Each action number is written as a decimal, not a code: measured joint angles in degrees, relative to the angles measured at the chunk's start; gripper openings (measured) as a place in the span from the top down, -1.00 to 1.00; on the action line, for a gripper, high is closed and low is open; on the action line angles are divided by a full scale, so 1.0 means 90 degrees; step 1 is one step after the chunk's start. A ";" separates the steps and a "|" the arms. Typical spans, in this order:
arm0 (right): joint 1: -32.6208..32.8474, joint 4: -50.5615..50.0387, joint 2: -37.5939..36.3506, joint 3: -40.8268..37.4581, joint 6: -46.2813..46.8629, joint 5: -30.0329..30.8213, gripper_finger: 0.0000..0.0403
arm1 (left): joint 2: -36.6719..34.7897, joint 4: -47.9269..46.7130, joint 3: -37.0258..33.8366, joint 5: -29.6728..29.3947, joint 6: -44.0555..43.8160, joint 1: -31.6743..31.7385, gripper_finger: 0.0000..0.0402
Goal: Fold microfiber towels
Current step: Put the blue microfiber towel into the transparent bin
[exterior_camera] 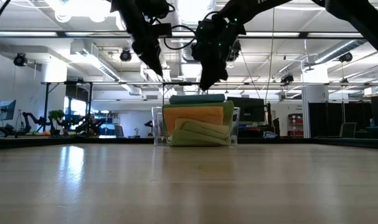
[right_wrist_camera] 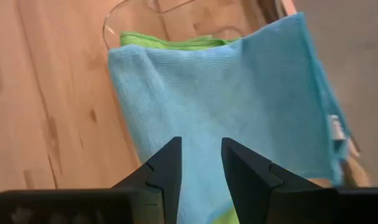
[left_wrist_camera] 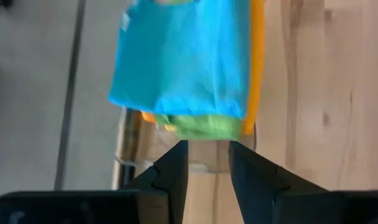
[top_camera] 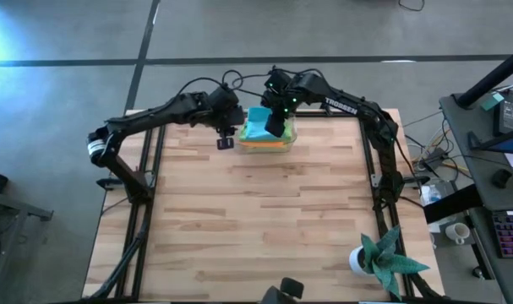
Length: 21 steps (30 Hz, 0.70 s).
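Observation:
A stack of folded microfiber towels lies in a clear container (exterior_camera: 156, 127) at the table's far middle. The light blue towel (top_camera: 256, 127) is on top, with an orange one (exterior_camera: 192, 115) and a lime green one (exterior_camera: 201, 132) under it. My left gripper (left_wrist_camera: 207, 165) hangs open above the container's left side, clear of the towels. My right gripper (right_wrist_camera: 200, 165) hangs open over the blue towel (right_wrist_camera: 238, 99), slanting down, with nothing between its fingers. In the low view both grippers (exterior_camera: 156, 67) (exterior_camera: 206, 81) stand above the stack, the right one only just.
The container sits close to the table's far edge (top_camera: 341, 111). A teal spiky plant in a white pot (top_camera: 381, 257) stands at the near right corner. Bare wooden tabletop (top_camera: 256, 219) stretches from the container to the near edge.

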 joint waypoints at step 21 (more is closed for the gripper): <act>0.0108 0.1224 0.0002 -0.1848 0.0258 -0.0394 0.47 | -0.0025 0.0053 -0.0603 -0.0004 -0.0148 0.0036 0.50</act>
